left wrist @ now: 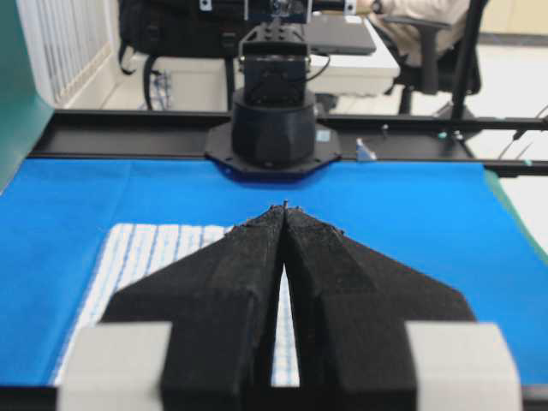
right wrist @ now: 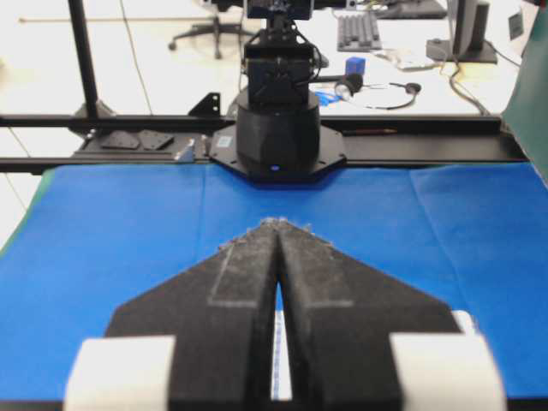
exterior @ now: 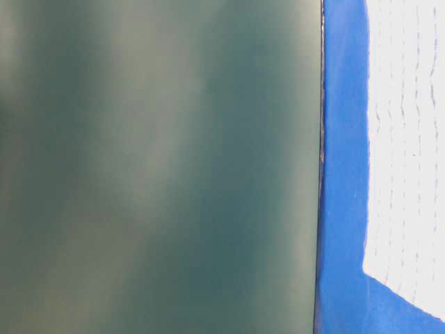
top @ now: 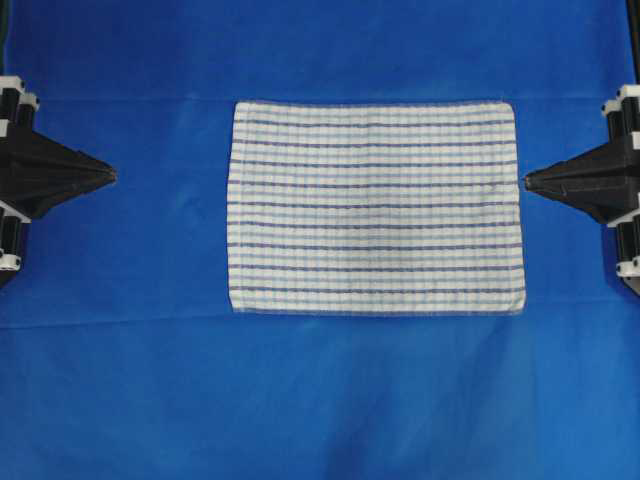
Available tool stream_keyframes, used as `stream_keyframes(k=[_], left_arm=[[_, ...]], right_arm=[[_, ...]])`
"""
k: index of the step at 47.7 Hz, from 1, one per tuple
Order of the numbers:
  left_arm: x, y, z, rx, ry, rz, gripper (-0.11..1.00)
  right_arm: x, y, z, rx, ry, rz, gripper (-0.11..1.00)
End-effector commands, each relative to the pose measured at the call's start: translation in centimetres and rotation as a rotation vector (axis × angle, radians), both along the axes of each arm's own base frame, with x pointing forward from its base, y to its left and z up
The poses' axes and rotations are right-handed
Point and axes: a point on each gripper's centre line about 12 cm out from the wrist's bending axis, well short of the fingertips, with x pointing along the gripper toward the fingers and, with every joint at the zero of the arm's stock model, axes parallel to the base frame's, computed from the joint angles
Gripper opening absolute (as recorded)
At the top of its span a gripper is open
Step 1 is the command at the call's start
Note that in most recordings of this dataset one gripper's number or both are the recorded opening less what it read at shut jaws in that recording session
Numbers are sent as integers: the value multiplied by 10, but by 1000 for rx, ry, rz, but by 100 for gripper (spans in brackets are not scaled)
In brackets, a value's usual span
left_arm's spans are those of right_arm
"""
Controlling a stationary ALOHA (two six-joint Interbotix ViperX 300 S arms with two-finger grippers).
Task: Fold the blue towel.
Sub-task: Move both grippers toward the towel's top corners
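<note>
The blue towel [top: 375, 207], a white cloth with thin blue check stripes, lies flat and spread out at the middle of the overhead view. Part of it also shows in the table-level view [exterior: 407, 139] and under the left wrist camera [left wrist: 154, 248]. My left gripper [top: 112, 175] points at it from the left edge, shut and empty, well short of the towel's left side. My right gripper [top: 527, 183] is shut and empty too, its tip just off the towel's right edge. In the wrist views both pairs of fingertips meet [left wrist: 283, 208] [right wrist: 277, 223].
A plain blue cloth [top: 320, 400] covers the whole table. The opposite arm's base stands at the far side in each wrist view [left wrist: 272, 128] [right wrist: 277, 128]. A dark green panel [exterior: 160, 167] fills most of the table-level view.
</note>
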Motion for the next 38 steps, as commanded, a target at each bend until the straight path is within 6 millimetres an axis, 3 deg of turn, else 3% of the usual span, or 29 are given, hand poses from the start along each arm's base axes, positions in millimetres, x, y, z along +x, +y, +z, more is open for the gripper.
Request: stream_keyframes(k=[1,16,30,34,38], left_arm=[[6,3,11,-19,-26,13,0],[27,29,-8,-33,38,130,0],[63,67,-41,-58,183,257,1],[80,79,-54,-70,243,283,14],[93,89,-70,-81,302,304,38]], right_arm=[[3,-5,15,12,-34,-23,0],[2,-38,4,71,141,-190,0],[-7,-82,-30,144,334,-407,1],[-10,-96,-46,177,408,-475,10],[-12,-109,-59,205,464,-532,36]])
